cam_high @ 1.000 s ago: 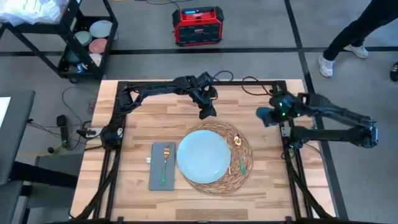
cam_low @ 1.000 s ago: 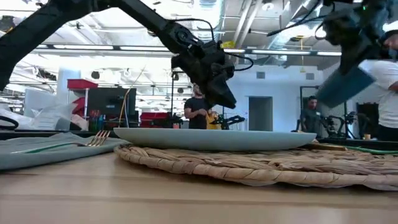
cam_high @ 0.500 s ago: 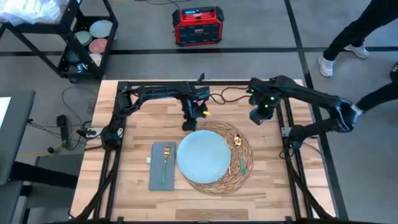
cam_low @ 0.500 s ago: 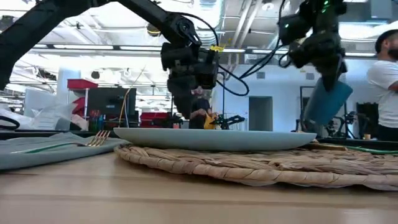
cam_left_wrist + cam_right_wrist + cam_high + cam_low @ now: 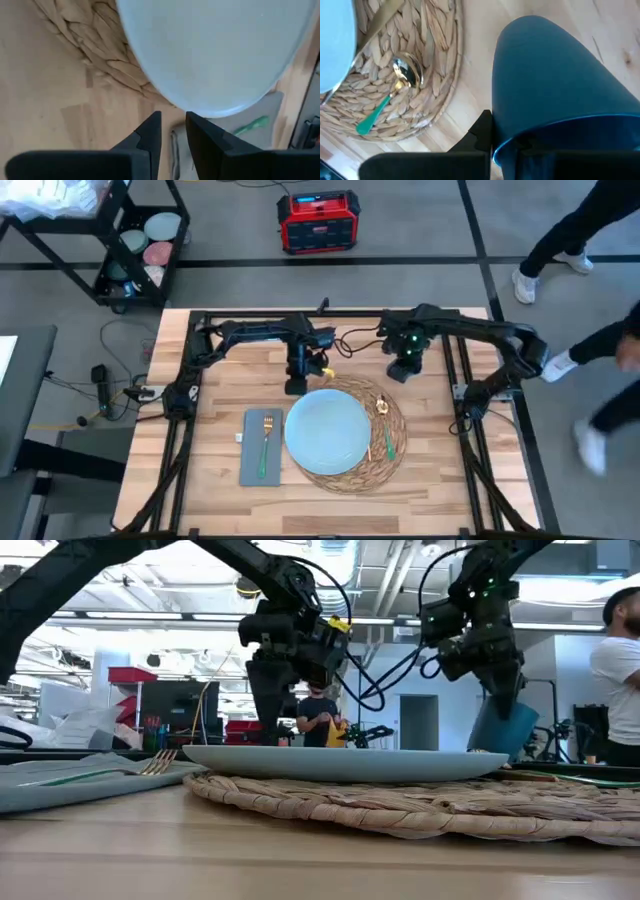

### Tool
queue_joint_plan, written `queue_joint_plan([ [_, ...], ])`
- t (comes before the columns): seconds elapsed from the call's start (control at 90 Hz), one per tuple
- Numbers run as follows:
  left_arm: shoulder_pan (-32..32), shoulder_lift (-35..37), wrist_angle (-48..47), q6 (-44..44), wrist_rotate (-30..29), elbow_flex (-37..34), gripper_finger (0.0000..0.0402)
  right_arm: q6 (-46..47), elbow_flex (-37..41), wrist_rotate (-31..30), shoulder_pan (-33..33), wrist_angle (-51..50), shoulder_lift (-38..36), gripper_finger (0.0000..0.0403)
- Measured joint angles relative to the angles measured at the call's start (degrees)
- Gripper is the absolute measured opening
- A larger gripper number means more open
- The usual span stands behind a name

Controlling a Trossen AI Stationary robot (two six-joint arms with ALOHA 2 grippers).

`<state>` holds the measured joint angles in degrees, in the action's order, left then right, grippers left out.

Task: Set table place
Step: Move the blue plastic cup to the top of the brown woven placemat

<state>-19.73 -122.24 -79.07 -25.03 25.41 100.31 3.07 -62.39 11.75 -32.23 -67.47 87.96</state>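
**Placemat dressed, cup in my right tool**

The wicker placemat (image 5: 352, 435) lies on the tabletop (image 5: 215, 400), just ahead of both my tools; on it sits the pale-blue plate (image 5: 327, 431), with a gold spoon (image 5: 400, 77) on the bare weave beside the plate; my right tool (image 5: 403, 367) is clamped on a dark blue cup (image 5: 555, 85), held just off the mat's rim on the spoon's side; my left tool (image 5: 172, 135) hangs at the mat's far edge, fingers nearly together and empty; beside the plate on that tool's side lies a grey napkin (image 5: 258, 448) bearing a fork (image 5: 265, 442).
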Motion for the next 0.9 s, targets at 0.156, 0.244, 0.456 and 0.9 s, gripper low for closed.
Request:
queue_joint_plan([
  [0.156,0.0,0.0,-0.1,0.0,0.0,0.0,0.0070,-0.1,0.0,0.4,0.0,1.6,0.3,0.0008],
  [0.244,0.0,0.0,-0.1,-0.1,0.0,0.0,0.0070,-0.1,0.0,0.4,0.0,1.7,0.5,0.0024],
  [0.456,0.0,0.0,-0.5,-0.5,0.0,0.0,0.0070,0.4,1.2,0.4,0.0,3.4,0.4,0.0065],
  [0.9,0.0,0.0,-0.7,-0.5,0.0,0.0,0.0070,3.5,-1.1,1.3,0.3,6.9,-1.7,0.0078],
])
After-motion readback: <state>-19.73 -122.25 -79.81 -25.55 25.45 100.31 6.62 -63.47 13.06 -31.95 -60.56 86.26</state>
